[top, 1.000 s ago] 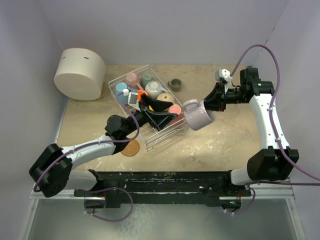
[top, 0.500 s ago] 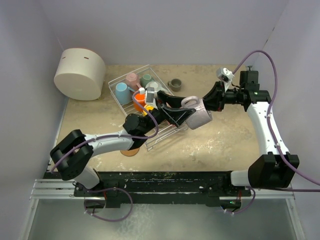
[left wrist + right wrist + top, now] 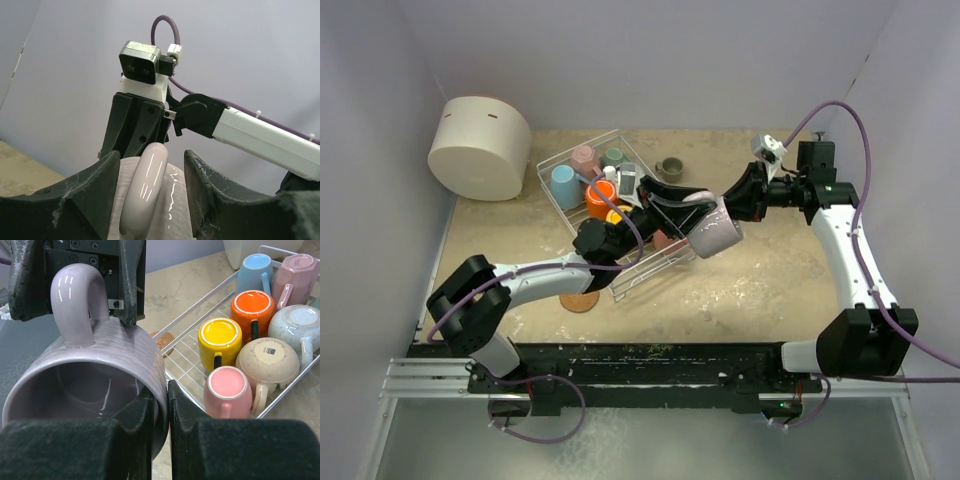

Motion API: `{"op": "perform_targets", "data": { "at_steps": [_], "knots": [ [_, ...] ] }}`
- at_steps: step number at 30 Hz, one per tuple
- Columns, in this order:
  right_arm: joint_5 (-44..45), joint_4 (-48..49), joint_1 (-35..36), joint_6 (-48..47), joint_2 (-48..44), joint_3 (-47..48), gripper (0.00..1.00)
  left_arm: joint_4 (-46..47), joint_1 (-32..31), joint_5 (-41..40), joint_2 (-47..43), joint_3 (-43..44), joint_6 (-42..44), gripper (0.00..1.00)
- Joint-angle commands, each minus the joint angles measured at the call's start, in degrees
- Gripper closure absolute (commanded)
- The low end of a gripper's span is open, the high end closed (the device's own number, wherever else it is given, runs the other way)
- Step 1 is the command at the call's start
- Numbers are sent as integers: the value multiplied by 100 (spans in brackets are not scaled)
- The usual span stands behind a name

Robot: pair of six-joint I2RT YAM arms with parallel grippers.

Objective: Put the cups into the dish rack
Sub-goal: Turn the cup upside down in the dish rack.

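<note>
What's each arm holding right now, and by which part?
Right fingers pinch the lilac mug by its rim wall. Left fingers straddle its handle, not clamped.

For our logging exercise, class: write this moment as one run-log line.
phase: handover | right end effector: shut on lilac mug rim | left end effector: open around handle | near dish rack

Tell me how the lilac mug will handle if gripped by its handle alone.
The lilac mug looks like thick, rigid ceramic: probably heavy for its size. Its glossy glaze suggests the handle may slip in the left gripper. Held there alone, the body would likely swing down once the right gripper lets go.
</note>
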Motion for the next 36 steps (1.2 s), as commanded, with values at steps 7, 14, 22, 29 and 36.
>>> {"op": "perform_targets", "data": {
  "at_steps": [7,14,22,29,36],
  "knots": [
    [-761,455,36,517,-353,-40,100,-217,-28,278,95,440,53,52],
    [-748,550,37,618,-362,-70,100,-495,-24,453,58,536,62,85],
    [-598,604,38,655,-371,-183,62,-485,22,62,-191,427,-215,100],
    [-346,569,37,644,-355,-172,33,-335,159,-339,-609,120,-676,100],
    [-397,523,19,752,-238,-97,23,-405,365,-494,-1082,-442,-952,100]
  ]
}}
